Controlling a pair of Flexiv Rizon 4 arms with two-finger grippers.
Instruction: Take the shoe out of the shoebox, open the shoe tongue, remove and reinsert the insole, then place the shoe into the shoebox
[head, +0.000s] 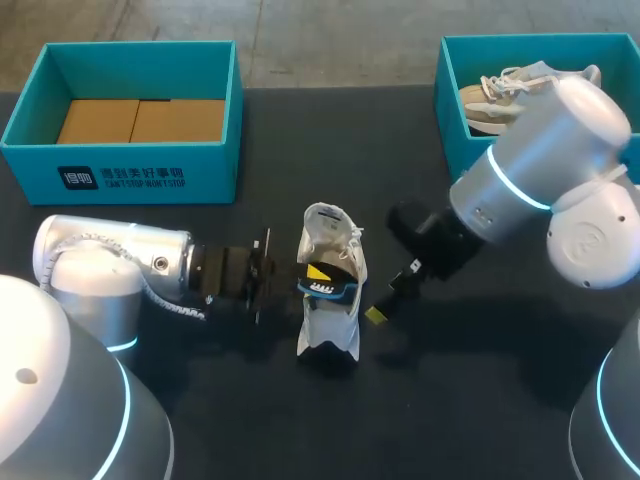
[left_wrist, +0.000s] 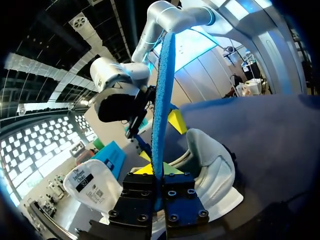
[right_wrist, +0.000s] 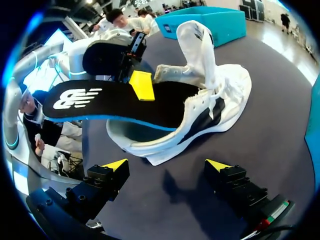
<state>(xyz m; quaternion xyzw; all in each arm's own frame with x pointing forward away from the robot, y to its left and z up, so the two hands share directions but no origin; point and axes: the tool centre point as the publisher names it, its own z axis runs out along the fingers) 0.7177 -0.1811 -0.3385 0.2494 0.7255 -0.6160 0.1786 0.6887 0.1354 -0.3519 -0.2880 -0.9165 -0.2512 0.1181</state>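
Note:
A white shoe (head: 330, 330) stands on the black table's middle, its tongue (right_wrist: 197, 42) pulled up. The insole (head: 322, 285), black on top and blue underneath, sticks out of the shoe's opening at an angle. My left gripper (head: 298, 280) is shut on the insole's middle. In the left wrist view the insole's blue edge (left_wrist: 162, 100) rises from between that gripper's (left_wrist: 159, 170) yellow tips. One yellow fingertip (right_wrist: 141, 85) presses on the insole's black face (right_wrist: 95, 100). My right gripper (head: 392, 292) hovers open beside the shoe (right_wrist: 210, 105), nothing between its fingers (right_wrist: 167, 164).
A teal shoebox (head: 130, 165) with brown cardboard inside stands at the back left. A second teal box (head: 450, 110) at the back right holds another shoe (head: 500, 95), partly hidden by my right arm.

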